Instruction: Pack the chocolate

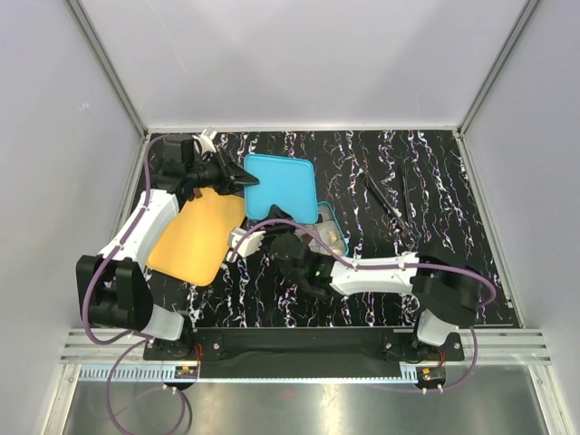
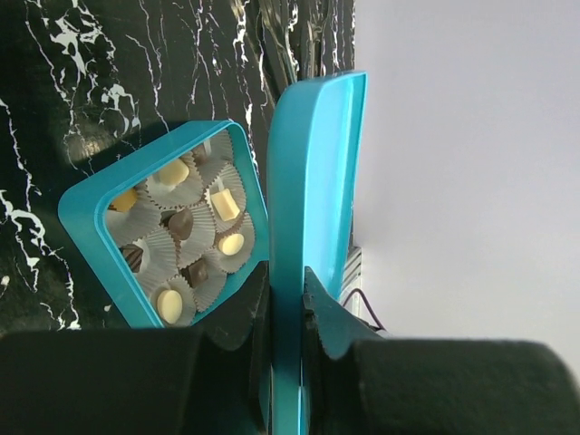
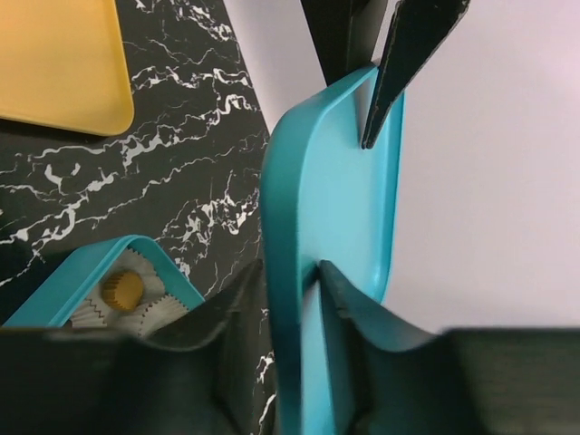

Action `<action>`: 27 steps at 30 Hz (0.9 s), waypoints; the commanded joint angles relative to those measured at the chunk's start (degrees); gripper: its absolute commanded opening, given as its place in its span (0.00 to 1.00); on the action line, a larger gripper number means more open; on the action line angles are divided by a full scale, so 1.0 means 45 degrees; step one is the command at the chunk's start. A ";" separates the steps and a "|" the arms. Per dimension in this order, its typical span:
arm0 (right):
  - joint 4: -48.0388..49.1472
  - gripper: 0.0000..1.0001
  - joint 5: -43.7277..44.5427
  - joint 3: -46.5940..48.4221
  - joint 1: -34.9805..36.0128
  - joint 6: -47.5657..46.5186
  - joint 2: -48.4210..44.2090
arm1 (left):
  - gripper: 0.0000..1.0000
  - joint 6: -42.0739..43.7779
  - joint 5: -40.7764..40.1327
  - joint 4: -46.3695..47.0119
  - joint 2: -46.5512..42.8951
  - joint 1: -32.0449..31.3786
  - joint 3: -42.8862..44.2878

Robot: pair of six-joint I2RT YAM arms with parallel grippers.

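Black marbled table is boxed in by pale walls on three sides. Open mat is available mainly on the right half, where only a thin dark tool is seen, well apart from the box. Left half is crowded: a yellow board lies flat beside the left arm, and the teal lid is held just beyond it. The teal box sits near mid-table, just beyond the right arm's wrist. The lid is clamped at one edge by the left gripper, fingers closed on both faces. A different edge is straddled by the right gripper, one finger close against each face; whether it is actually pinched cannot be told. In the left wrist view the lid is seen edge-on and overlaps one box corner; contact there cannot be confirmed. Most of the chocolate is inside the box, one piece per crinkled paper cup. The cups are packed touching, in rows parallel to the box walls. Pieces sit tops-up in the cups. One oblong cream piece is laid with its long axis roughly parallel to the box wall next to the lid; the rest are round or domed, so no long axis can be read. Colours seen: several pale cream, a few dark brown, one tan-gold round piece in a corner cup. What is in the far corner cup cannot be made out.
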 commanded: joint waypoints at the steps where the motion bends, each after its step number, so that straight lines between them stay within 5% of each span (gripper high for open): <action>1: 0.2162 0.35 0.0838 0.0409 -0.0072 -0.0854 0.0431 | 0.04 -0.0536 0.0605 0.0353 -0.0885 0.0052 -0.0128; 4: 0.2262 0.26 0.0936 0.0643 -0.0072 -0.1012 0.0452 | 0.08 -0.0458 0.0567 0.0119 -0.1217 0.0052 -0.0167; 8: 0.2028 0.00 0.1228 0.0936 0.0006 -0.1031 0.0354 | 0.19 -0.0458 0.0508 0.0001 -0.1472 0.0052 -0.0051; 14: 0.1015 0.00 0.2010 0.1579 0.0240 -0.0408 -0.0036 | 0.55 -0.0790 0.0332 0.0138 -0.1765 0.0071 0.0749; 19: -0.2770 0.00 0.1800 0.2244 0.0358 0.3160 -0.1225 | 0.79 0.0126 -0.0174 -0.0973 -0.1433 0.0383 0.2701; 27: -0.9681 0.00 -0.2358 0.4118 -0.1143 1.1657 -0.4702 | 0.90 0.1805 -0.1483 -0.2518 -0.1373 0.1614 0.4013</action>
